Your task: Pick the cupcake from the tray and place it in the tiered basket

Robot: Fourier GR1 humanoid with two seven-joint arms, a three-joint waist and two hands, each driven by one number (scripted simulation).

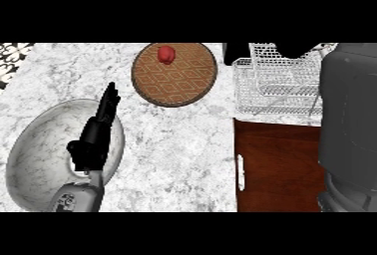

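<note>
Rightward, forearm [350, 124] over basket [274, 85].

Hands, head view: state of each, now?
Left hand: open, fingers straight, holding nothing.
Right hand: mostly cut off at the view's top above the tiered basket; cannot tell.

No text, label, brand or number can be read on the worktop [184, 149] or anything on it.

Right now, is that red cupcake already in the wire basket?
No, the cupcake sits on the round brown tray, to the left of the wire basket.
</note>
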